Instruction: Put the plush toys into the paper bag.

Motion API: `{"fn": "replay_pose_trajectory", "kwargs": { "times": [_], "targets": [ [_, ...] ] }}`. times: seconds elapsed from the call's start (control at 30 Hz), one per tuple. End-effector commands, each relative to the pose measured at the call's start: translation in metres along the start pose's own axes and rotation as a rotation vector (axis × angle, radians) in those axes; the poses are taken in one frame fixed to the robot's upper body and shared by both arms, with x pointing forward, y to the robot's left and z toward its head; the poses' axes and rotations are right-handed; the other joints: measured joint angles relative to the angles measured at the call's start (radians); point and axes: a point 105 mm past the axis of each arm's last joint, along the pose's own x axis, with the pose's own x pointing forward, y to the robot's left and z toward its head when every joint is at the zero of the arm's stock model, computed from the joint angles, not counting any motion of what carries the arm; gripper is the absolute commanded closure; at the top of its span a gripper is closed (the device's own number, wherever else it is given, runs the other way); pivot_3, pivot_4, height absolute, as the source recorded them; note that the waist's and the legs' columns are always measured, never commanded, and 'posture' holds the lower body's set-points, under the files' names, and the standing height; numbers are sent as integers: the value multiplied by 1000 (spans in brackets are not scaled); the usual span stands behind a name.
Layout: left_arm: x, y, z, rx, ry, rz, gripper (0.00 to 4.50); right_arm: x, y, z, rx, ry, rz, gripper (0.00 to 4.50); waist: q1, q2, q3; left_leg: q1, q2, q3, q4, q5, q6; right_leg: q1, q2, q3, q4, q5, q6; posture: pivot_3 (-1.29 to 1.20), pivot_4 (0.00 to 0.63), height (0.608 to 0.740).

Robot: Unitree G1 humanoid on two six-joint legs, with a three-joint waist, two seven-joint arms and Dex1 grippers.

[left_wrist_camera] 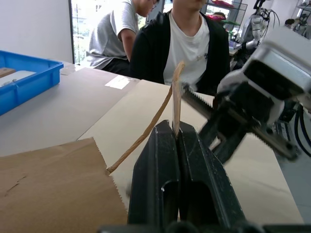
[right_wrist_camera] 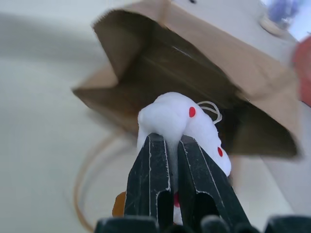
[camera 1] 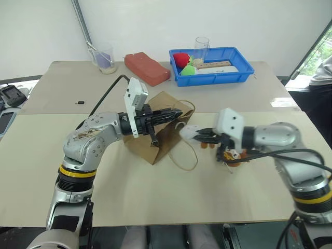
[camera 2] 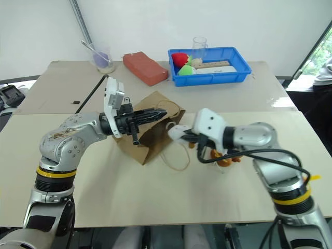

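Both arms fill the foreground of the head views. From there, the left claw (camera 1: 174, 114) is clamped on the upper edge of the paper bag (camera 1: 158, 136), propping its mouth toward the other arm. Just beside that mouth hangs the right claw (camera 1: 199, 136), shut on the white plush toy (camera 1: 189, 132). Below and behind this claw, under its wrist, the brown-orange plush toy (camera 1: 232, 155) lies on the surface (camera 1: 155, 197). Well beyond both claws sit a blue tray (camera 1: 228, 72) and a reddish block (camera 1: 147, 68).

Seen from the left wrist, the fingers (left_wrist_camera: 160, 179) are pressed together on a thin edge of paper, with a twine handle (left_wrist_camera: 143, 137) running out just beside them.

From the right wrist, the white toy bulges out past the closed fingertips (right_wrist_camera: 153, 165), and the bag's dark opening stands straight ahead of the claw, close by.

Judged from this, the first toy is on its way in. The next move calls for pushing the right claw forward until the toy is past the rim, then letting go while the left claw holds the mouth wide. The brown-orange toy is not yet picked up.
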Motion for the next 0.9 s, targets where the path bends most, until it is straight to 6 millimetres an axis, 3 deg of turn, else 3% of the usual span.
{"fn": "replay_pose_trajectory", "kwargs": {
  "times": [0.03, 0.17, 0.37, 0.53, 0.77, 0.9],
  "targets": [
    [3, -3, 14, 30, -34, -25, 4500, 11, -7, 8, -82, -13, -39, 4478, 1, 0, 0, 0, 0, 0, 0, 0, 0, 0, 0, 0, 0, 0, 0, 0, 150, 740],
    [3, -6, 13, 24, -26, -49, 4500, 40, -19, 14, -177, -37, -115, 4478, -2, 0, 0, -1, 0, 0, 0, 0, 0, -1, 0, 0, 0, 0, 0, 0, 150, 740],
    [3, -4, 16, 15, -37, -40, 4500, 62, -25, 23, -183, -80, -179, 4478, -1, 0, 0, -1, 0, 0, -1, 0, 0, -2, 0, 0, 0, 0, 0, 0, 150, 740],
    [2, -2, 15, 15, -36, -25, 4500, 62, -25, 30, -94, -126, -204, 2576, 2, 0, 0, -1, 0, -1, -1, 0, 0, -2, -1, -1, 0, 0, 0, 0, 150, 740],
    [2, 1, 13, 12, -36, -14, 4500, 45, -24, 31, -75, -114, -202, 171, 1, 0, 0, -1, 0, -1, -1, 0, 0, -2, -1, -1, 0, 0, 0, 0, 150, 740],
    [2, 1, 11, 14, -34, -9, 4500, 21, -17, 33, -35, -114, -140, 34, 3, 0, 0, -1, 0, -1, -1, 0, 0, -1, -1, -1, 0, 0, 0, 0, 150, 740]
  ]
}}
